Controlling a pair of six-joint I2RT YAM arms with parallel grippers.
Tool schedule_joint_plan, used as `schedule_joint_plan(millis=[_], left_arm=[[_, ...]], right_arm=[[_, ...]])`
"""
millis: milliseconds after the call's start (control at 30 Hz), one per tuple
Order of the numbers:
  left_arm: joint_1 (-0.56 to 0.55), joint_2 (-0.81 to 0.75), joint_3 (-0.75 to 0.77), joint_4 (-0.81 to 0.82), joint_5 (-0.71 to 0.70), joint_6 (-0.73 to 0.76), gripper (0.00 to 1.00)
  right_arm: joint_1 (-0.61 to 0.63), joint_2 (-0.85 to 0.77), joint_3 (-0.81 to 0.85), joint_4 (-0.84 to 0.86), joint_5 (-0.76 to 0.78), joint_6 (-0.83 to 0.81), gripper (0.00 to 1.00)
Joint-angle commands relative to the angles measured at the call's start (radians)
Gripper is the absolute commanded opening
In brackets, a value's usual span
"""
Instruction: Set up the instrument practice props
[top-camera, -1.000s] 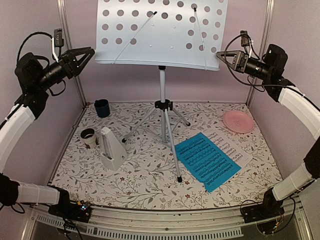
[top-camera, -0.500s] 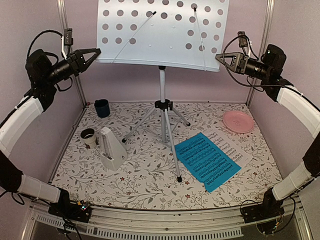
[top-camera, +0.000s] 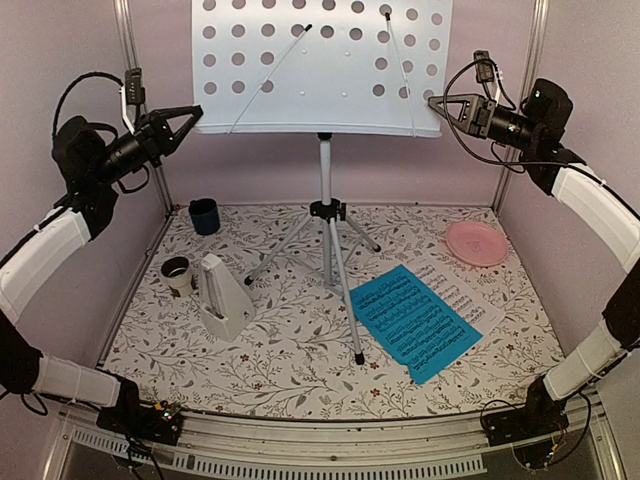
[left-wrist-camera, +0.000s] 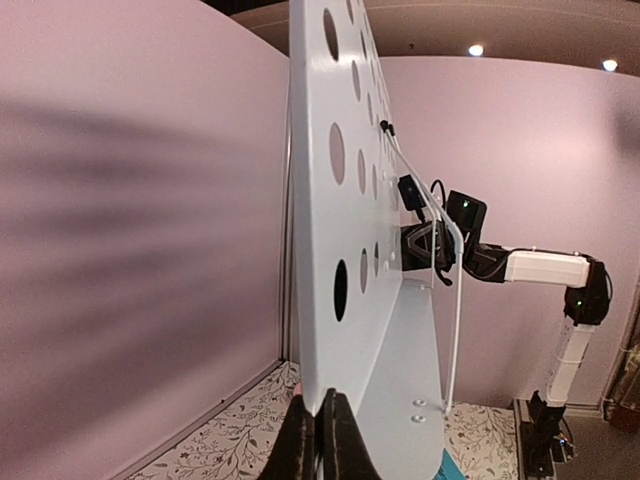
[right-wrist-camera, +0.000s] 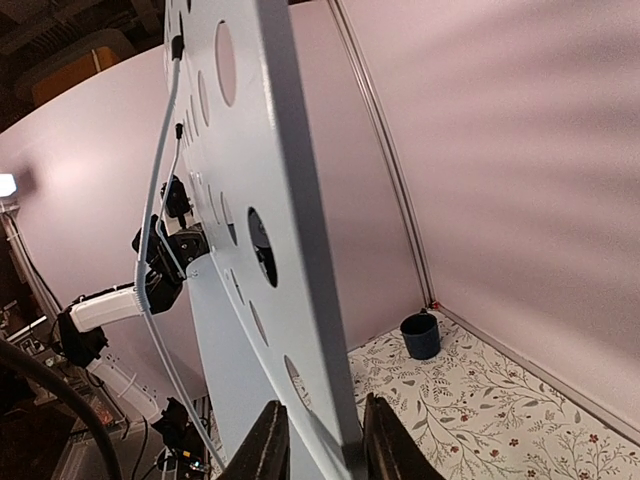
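The left gripper (top-camera: 197, 112), spread wide and held clear of the music stand (top-camera: 320, 70) a second ago, has come down and moved inward to the lower left corner of its perforated desk, where its fingers (left-wrist-camera: 322, 440) have pinched together on the thin edge. The right gripper (top-camera: 437, 103) has narrowed its jaws so that its fingers (right-wrist-camera: 268, 445) sit close on either side of the desk's right edge, firm contact unclear. The desk's bottom edge, earlier sloping down to the right, now runs nearly level.
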Motion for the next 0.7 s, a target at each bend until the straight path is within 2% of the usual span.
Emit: schedule_joint_plan(millis=[0,300,367,667], left_arm=[[-0.021,0.025,-0.071,-0.066,-0.050,0.064,0.00],[-0.022,0.084,-0.098,-0.049,-0.067,0.075,0.00],[-0.021,0.092,-0.108,-0.034,-0.066,0.068,0.00],[-0.036,0.109,-0.158,0.010,-0.071,0.050,0.00]], right_arm=[[0.007,0.012,0.039,0.007,-0.003,-0.010,0.25],[0.015,0.014,0.052,0.002,-0.009,-0.027,0.20],[0.014,0.011,0.053,0.001,-0.009,-0.027,0.16],[0.015,0.014,0.077,-0.015,-0.009,-0.030,0.15]])
